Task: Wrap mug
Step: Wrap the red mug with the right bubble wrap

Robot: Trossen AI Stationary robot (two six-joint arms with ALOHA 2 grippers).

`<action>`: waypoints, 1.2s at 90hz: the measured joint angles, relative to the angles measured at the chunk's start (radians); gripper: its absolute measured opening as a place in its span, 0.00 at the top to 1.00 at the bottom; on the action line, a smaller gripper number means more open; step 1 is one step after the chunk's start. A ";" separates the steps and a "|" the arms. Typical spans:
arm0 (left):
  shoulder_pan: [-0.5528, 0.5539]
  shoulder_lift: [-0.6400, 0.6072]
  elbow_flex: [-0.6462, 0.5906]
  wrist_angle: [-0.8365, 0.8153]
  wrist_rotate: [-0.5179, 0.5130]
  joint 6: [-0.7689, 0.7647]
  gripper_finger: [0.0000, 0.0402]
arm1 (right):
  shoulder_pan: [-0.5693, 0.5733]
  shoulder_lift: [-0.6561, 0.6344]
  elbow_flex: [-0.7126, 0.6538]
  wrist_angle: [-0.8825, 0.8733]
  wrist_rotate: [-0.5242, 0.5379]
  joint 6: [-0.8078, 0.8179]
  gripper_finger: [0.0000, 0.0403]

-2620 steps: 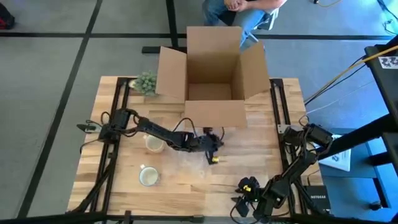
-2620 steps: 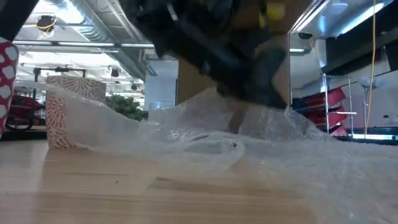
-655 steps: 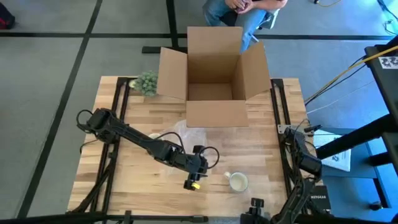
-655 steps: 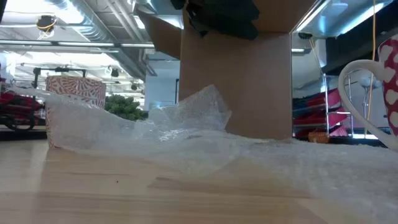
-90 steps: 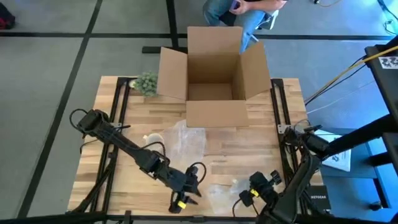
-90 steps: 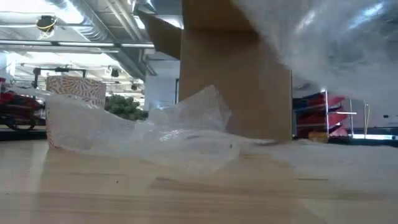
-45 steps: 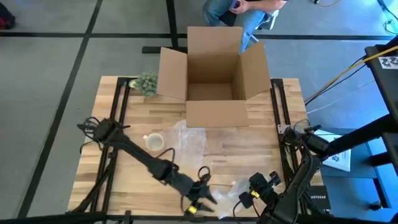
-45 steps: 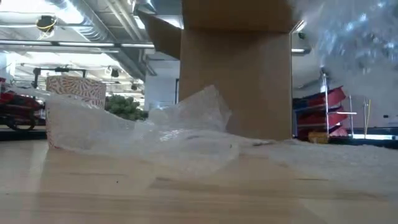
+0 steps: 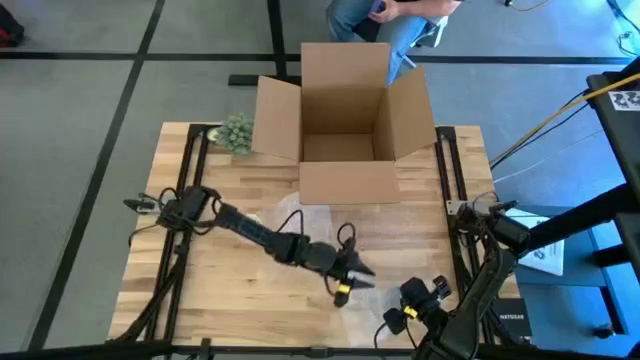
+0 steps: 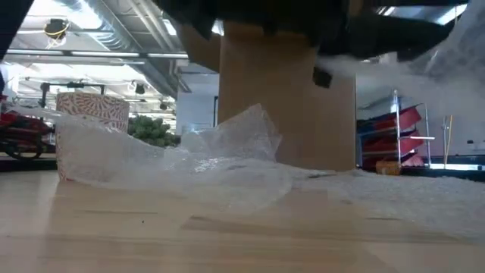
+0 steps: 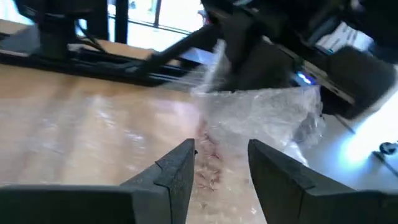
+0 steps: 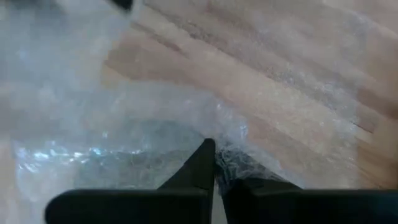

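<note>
Right gripper (image 12: 214, 177), fingers pinched on clear bubble wrap sheet (image 12: 124, 124), holds near table edge. Left gripper (image 11: 221, 165), jaws parted and empty, has swung back toward centre. Mug hidden, presumably bundled beneath wrap; fold underway.

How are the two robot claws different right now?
The left gripper is open with nothing between its fingers; the right gripper is shut on bubble wrap. The left one reaches over the table's middle; the right one sits at the near edge. Both have dark fingers.

Clear bubble wrap (image 10: 189, 163), brown box (image 9: 345, 110)
</note>
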 joint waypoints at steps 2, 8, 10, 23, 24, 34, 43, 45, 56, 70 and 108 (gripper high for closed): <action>0.006 0.000 0.000 -0.004 0.000 0.000 0.67 | 0.000 0.000 0.000 -0.008 -0.012 0.015 1.00; 0.016 0.000 0.000 -0.016 0.004 -0.002 0.67 | 0.000 0.000 0.000 -0.018 -0.031 0.044 1.00; 0.019 0.000 0.000 -0.018 0.006 -0.002 0.67 | 0.000 0.000 0.000 -0.016 -0.031 0.045 1.00; 0.016 0.000 0.000 -0.037 0.013 0.011 0.67 | 0.000 -0.001 -0.005 -0.024 -0.040 0.055 0.96; 0.016 0.000 0.000 -0.041 0.013 0.011 0.67 | 0.000 -0.002 -0.005 -0.023 -0.040 0.054 0.95; 0.014 0.000 0.000 -0.063 0.016 0.011 0.67 | 0.001 -0.018 -0.005 -0.020 -0.027 0.052 0.84; 0.015 0.000 0.000 -0.097 0.015 0.012 0.67 | 0.015 -0.041 -0.005 -0.019 -0.018 0.037 0.72; 0.015 0.000 0.000 -0.106 0.014 0.012 0.67 | 0.018 -0.049 -0.005 -0.019 -0.015 0.035 0.69; 0.015 0.000 0.000 -0.118 0.014 0.012 0.67 | 0.053 -0.110 -0.005 -0.023 -0.010 0.040 0.54; 0.015 0.000 0.000 -0.118 0.014 0.013 0.67 | 0.076 -0.181 -0.018 -0.025 -0.011 0.073 0.42; 0.011 0.000 0.000 -0.118 0.014 0.011 0.67 | 0.074 -0.325 0.007 -0.025 -0.090 -0.083 0.38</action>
